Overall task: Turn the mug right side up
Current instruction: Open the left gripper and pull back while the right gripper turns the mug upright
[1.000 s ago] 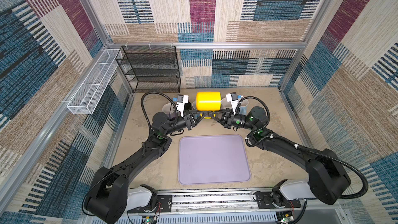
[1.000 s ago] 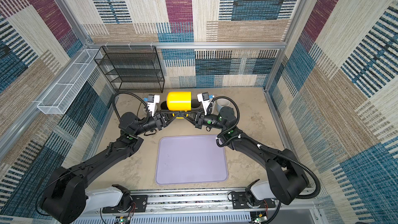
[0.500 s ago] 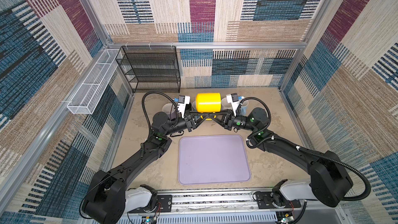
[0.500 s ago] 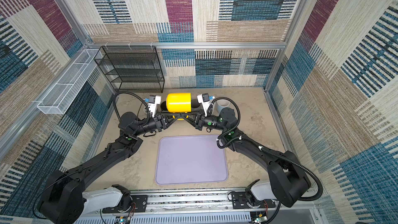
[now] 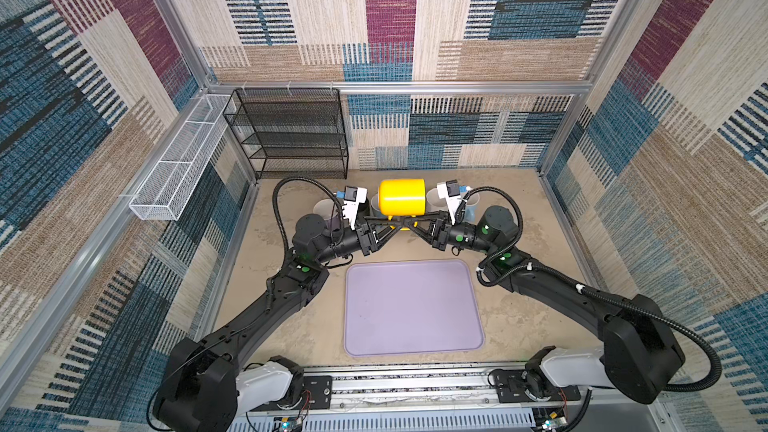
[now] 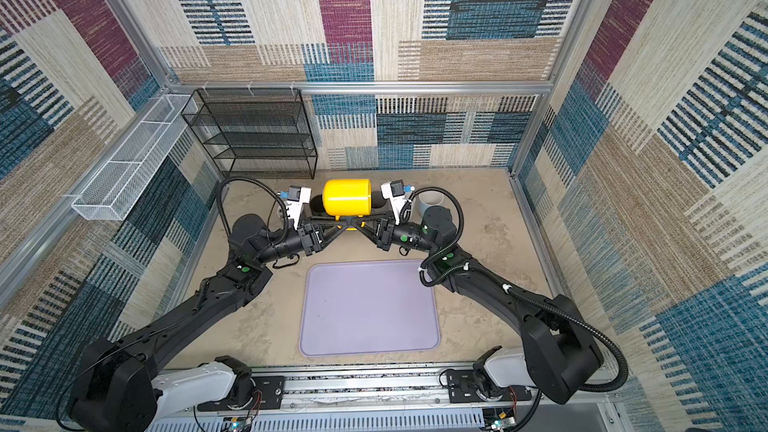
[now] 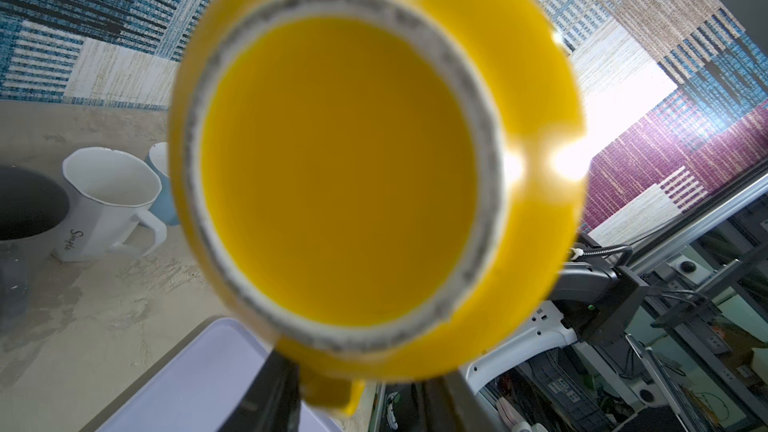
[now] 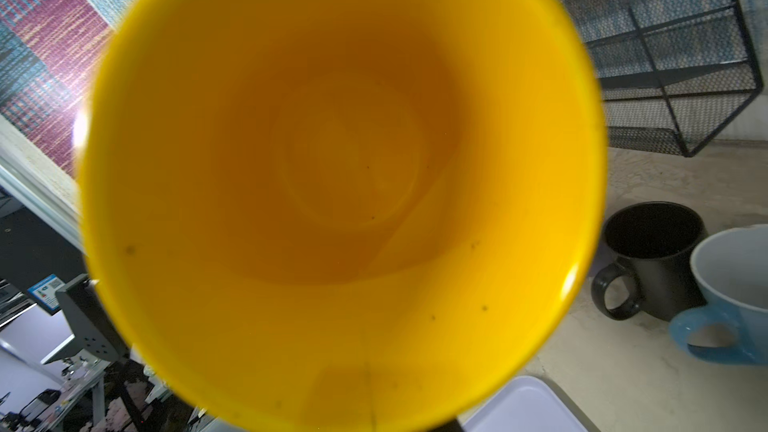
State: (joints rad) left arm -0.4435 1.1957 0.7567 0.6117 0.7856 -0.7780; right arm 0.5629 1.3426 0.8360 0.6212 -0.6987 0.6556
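The yellow mug filled most of the view, its open mouth facing the camera. A black mug and a blue mug stood upright side by side on the table, a wire rack behind them

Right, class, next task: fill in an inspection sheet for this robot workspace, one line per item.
Surface: sandy table; lilac tray with nothing on it.
Job's things: yellow mug held sideways, handle down, mouth toward the right arm.
Clutter: white mug, black mug and blue mug, all upright on the table.
Grippers: right gripper shut on the mug's handle; left gripper at the handle, jaws parted.
Cables: black cables loop off both wrists; nothing seen snagged.
Surroundings: black wire rack, white wire basket, patterned walls.
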